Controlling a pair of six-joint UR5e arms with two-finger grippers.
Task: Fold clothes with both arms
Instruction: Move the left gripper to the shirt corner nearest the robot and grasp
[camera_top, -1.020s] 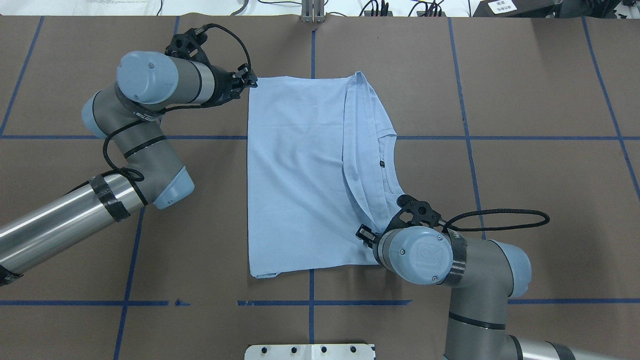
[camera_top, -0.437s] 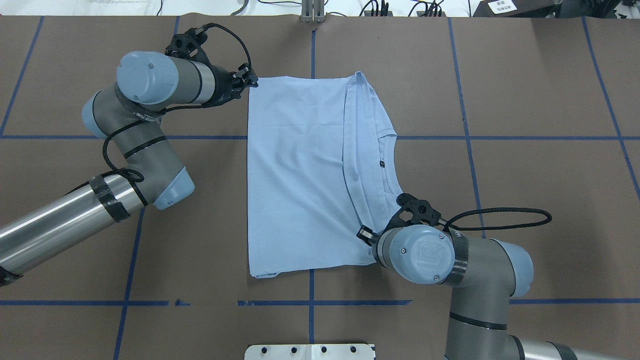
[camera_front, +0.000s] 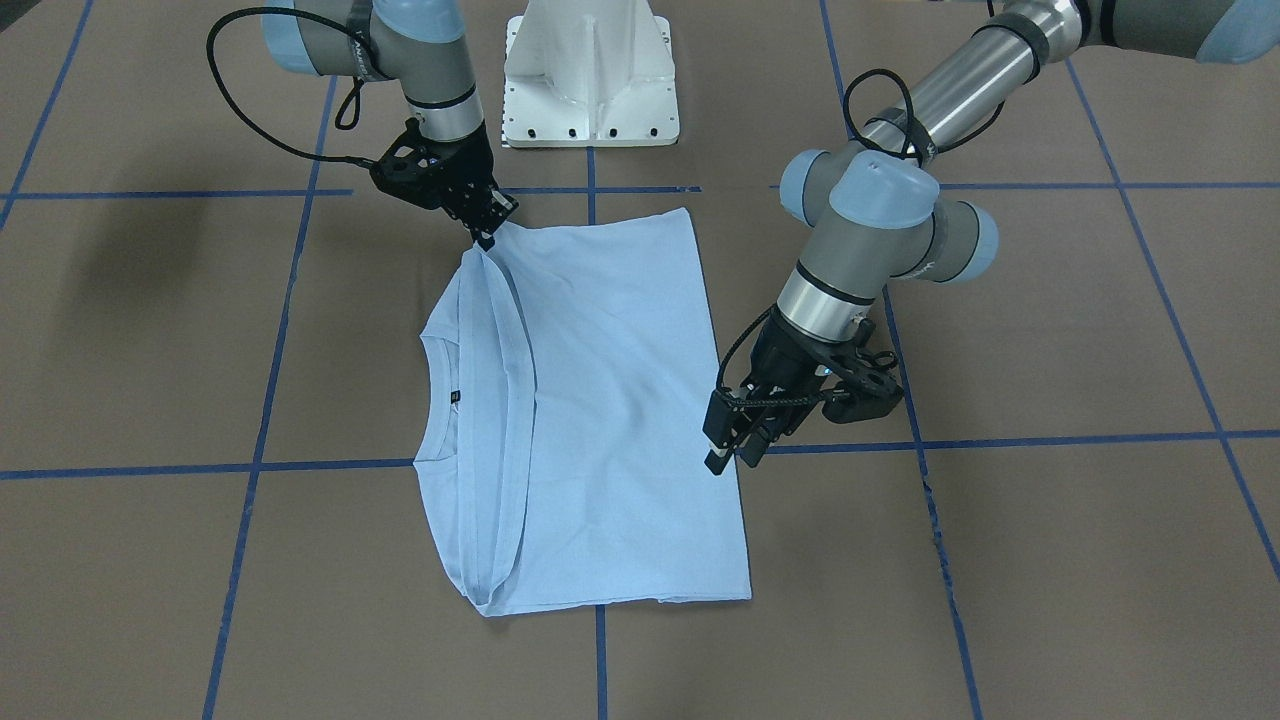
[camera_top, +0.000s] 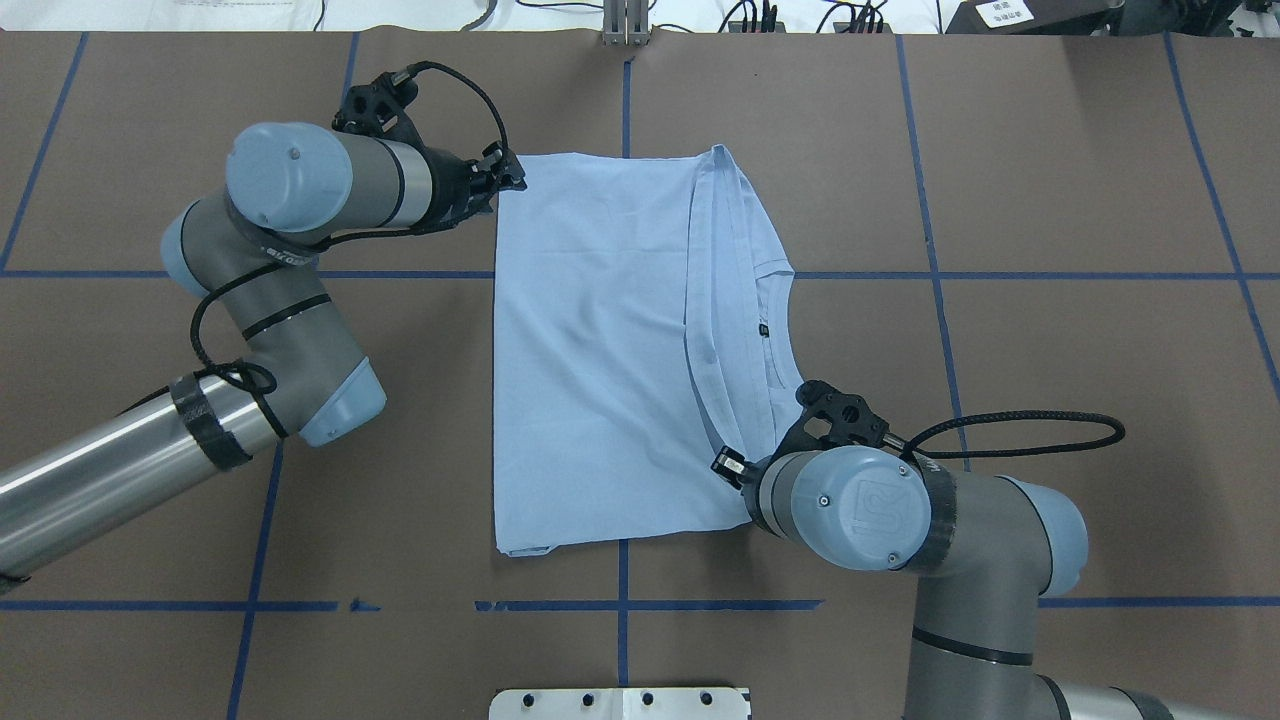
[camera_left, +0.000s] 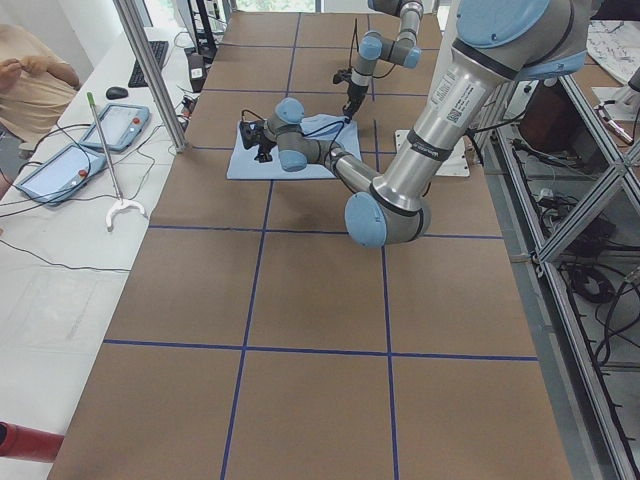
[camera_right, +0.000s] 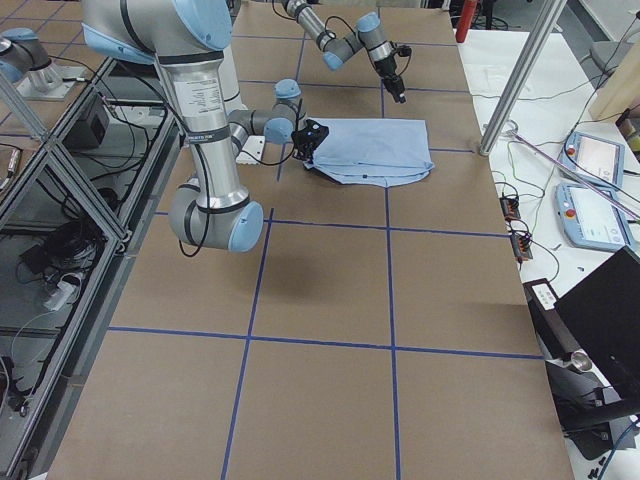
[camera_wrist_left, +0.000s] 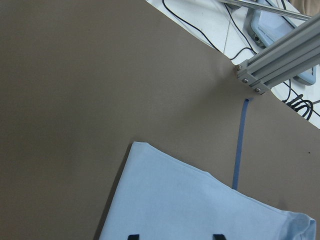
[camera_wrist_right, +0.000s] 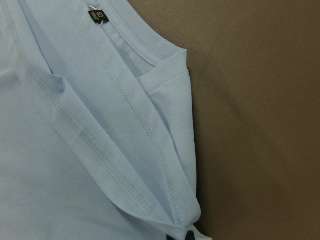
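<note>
The light blue T-shirt (camera_top: 600, 350) lies folded on the brown table, collar and black neck label (camera_top: 764, 327) on its right side. My left gripper (camera_top: 507, 177) hovers over the shirt's far left corner; in the left wrist view its fingertips (camera_wrist_left: 132, 236) stand wide apart and empty above the cloth (camera_wrist_left: 200, 210). My right gripper (camera_front: 487, 235) is shut on the shirt's near right corner by the folded sleeve and pinches it into a small raised peak. In the right wrist view (camera_wrist_right: 181, 236) the fabric (camera_wrist_right: 75, 150) runs into its closed tips. In the overhead view the wrist hides them.
The white pedestal base (camera_front: 590, 80) stands at the near table edge behind the shirt. Blue tape lines (camera_top: 930, 275) cross the brown cover. An aluminium post (camera_wrist_left: 280, 60) and cables stand past the far edge. Tablets (camera_left: 60, 165) and a person sit at the side.
My left gripper has shifted slightly over the shirt's far left corner. My right gripper has just closed on the near corner.
</note>
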